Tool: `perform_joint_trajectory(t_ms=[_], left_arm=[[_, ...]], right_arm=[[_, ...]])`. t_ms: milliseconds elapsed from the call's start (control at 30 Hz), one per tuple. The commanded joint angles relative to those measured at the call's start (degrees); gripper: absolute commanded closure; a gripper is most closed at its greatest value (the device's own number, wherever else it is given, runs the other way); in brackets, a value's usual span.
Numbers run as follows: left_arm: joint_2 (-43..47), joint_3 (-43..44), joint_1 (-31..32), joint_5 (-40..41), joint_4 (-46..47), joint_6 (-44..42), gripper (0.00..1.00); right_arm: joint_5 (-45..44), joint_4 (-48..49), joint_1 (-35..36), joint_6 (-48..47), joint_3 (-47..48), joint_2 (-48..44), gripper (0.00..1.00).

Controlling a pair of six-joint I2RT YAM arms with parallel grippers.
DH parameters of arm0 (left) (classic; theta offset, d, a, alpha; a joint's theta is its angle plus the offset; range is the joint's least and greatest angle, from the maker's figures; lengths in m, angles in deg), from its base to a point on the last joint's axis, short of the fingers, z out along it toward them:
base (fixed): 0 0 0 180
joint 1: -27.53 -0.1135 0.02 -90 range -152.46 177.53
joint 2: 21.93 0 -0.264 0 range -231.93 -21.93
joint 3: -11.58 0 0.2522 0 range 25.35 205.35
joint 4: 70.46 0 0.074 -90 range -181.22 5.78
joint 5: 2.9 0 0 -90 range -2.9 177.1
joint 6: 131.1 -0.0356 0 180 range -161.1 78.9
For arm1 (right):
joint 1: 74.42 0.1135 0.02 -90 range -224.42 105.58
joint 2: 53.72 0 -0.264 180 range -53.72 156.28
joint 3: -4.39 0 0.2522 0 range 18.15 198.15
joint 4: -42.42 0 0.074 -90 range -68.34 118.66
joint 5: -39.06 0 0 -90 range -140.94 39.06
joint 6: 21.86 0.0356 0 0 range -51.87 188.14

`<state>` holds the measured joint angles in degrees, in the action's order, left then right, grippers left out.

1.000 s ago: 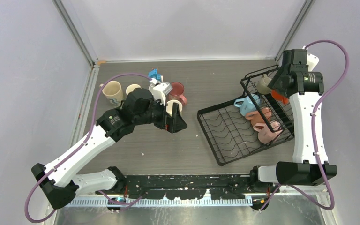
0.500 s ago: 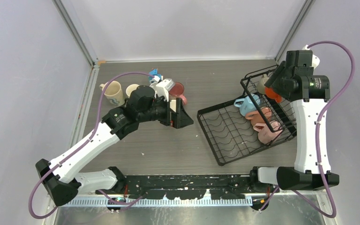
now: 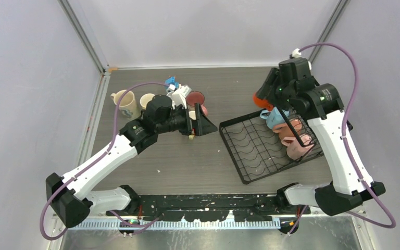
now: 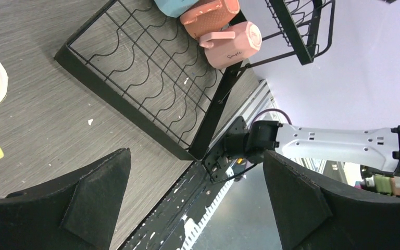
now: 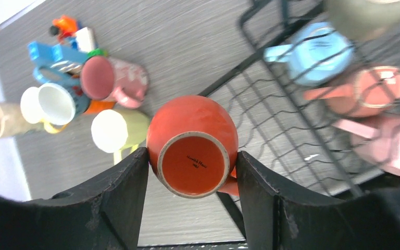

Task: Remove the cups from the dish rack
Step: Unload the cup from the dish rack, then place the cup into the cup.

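**Orange mug lifted at far end of rack; left arm unloaded**

Nearest me, the black wire dish rack [image 3: 232, 154] sits right of centre on the grey wood-grain table [image 3: 187, 161], and the near part of its grid base is bare. A pink ceramic mug [image 3: 300, 148], a salmon ceramic mug [image 3: 291, 126] and a pale blue ceramic mug [image 3: 277, 115] lie on their sides along its right side, so I judge the unloading only partly done.

The left gripper [image 4: 195, 159] hangs just left of the rack, jaws spread wide with nothing between them. I judge it placed to take the orange mug from the right gripper.

Farther back, the right gripper [image 5: 192, 156] is clamped across the body of a round orange ceramic mug [image 5: 192, 138], base toward its wrist camera, over the rack's far end. Gripping the body probably keeps the handle off the wires.

At far left stands the cluster of unloaded mugs [image 3: 126, 102], the likely set-down zone.
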<state>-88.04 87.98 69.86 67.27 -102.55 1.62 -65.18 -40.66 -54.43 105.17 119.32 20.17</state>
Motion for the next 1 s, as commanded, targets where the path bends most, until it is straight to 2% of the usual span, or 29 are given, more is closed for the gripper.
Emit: perform_joint_trajectory(t_ms=[0, 233, 567, 700, 867, 967], left_arm=[[0.7, -2.6, -1.4, -1.6, 10.7, 5.2, 0.0], [0.9, -8.2, -2.4, 0.5, 23.8, 11.7, 0.0], [1.1, -14.2, -2.6, 7.9, 39.0, 15.6, 0.07], [1.1, -15.7, -3.3, 9.3, 44.8, 15.6, 0.14], [0.5, -15.3, -5.3, 7.8, 47.8, 15.5, 0.28], [-0.2, -14.4, -6.1, 6.4, 48.5, 15.1, 0.33]], right_arm=[[2.7, 9.5, 6.4, 6.9, -1.6, 0.8, 0.71], [6.7, 18.2, 13.9, 12.2, -5.5, 3.9, 0.71], [16.8, 27.5, 14.3, 17.4, -8.8, 5.4, 0.7], [19.6, 28.8, 14.3, 18.8, -8.7, 6.1, 0.7], [20.9, 29.4, 14.1, 18.9, -8.2, 6.6, 0.7], [22.7, 30.0, 13.9, 19.2, -7.9, 7.4, 0.7]])
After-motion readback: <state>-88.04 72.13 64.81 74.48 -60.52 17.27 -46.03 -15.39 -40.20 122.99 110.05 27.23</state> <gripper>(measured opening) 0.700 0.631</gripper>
